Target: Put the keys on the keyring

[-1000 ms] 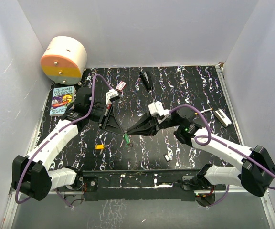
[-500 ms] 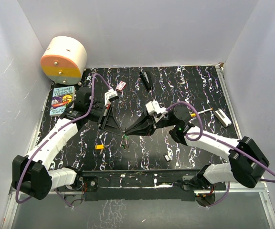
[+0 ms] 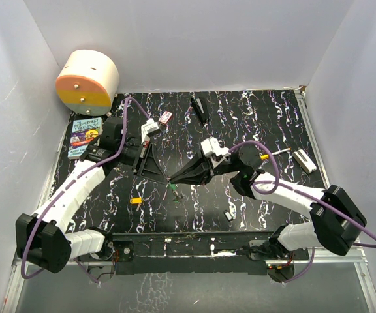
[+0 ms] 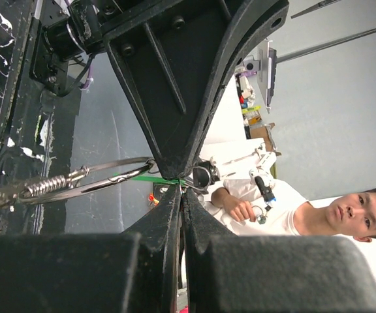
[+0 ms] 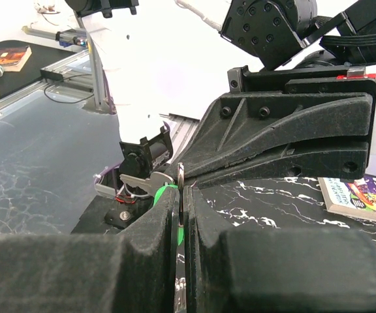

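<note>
Left gripper (image 4: 180,195) and right gripper (image 5: 180,189) clench tip to tip, hiding what each pinches; keyring (image 4: 113,173) and green-tagged key (image 3: 173,190) there; book (image 3: 84,137) far left.

Tabletop (image 3: 240,117) is black with white marble-ish veins all over. Left arm (image 3: 77,189) and right arm (image 3: 292,192) are white with black joints and purple cables (image 3: 132,114). Left gripper (image 4: 180,192) and right gripper (image 5: 180,192) are matte black. Keyring (image 4: 103,177) looks silvery, and the tag on the key (image 3: 173,190) is bright green. At the far left corner there's a cream drum (image 3: 90,78) with an orange-and-yellow face and a teal book (image 3: 83,138). The small card (image 3: 166,117) near the far edge is pink-red.
</note>
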